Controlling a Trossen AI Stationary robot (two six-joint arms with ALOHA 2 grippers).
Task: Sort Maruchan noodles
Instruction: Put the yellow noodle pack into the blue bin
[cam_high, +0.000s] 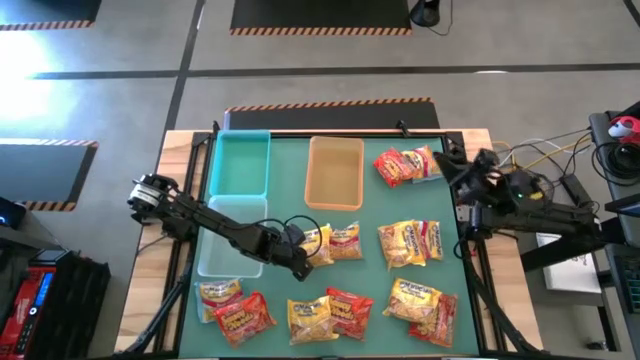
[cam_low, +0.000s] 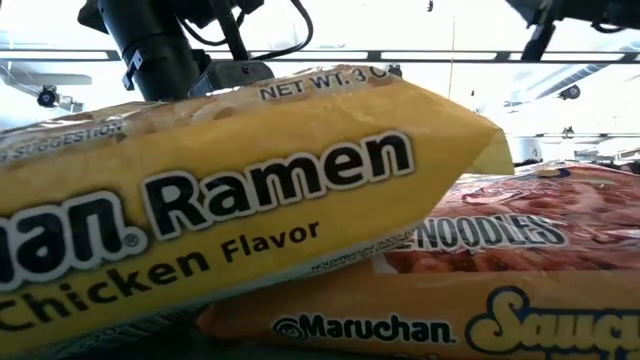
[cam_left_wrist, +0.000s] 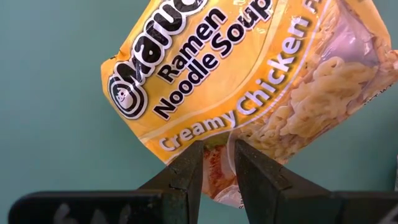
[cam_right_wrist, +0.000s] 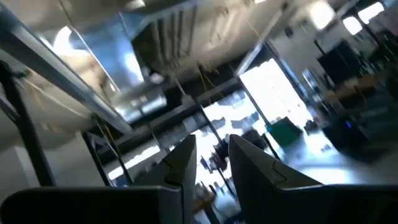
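Hovering over the edge of a yellow packet (cam_left_wrist: 236, 87), left hand (cam_left_wrist: 217, 171) sits mid-counter by the clear tray (cam_high: 222, 250); fingers narrow, holding nothing; with a thin bite pkt could slip or swing out if lifted fast. Other packets (cam_high: 330, 315) lie scattered close by on the mat, one touching that pkt, so a drag could shove it. Teal tray (cam_high: 240, 163) and tan tray (cam_high: 335, 172) sit empty w/ open room above. Right hand (cam_right_wrist: 208, 165) moving at the counter's right edge, fingers near-closed, holding nothing, aimed up at the room.
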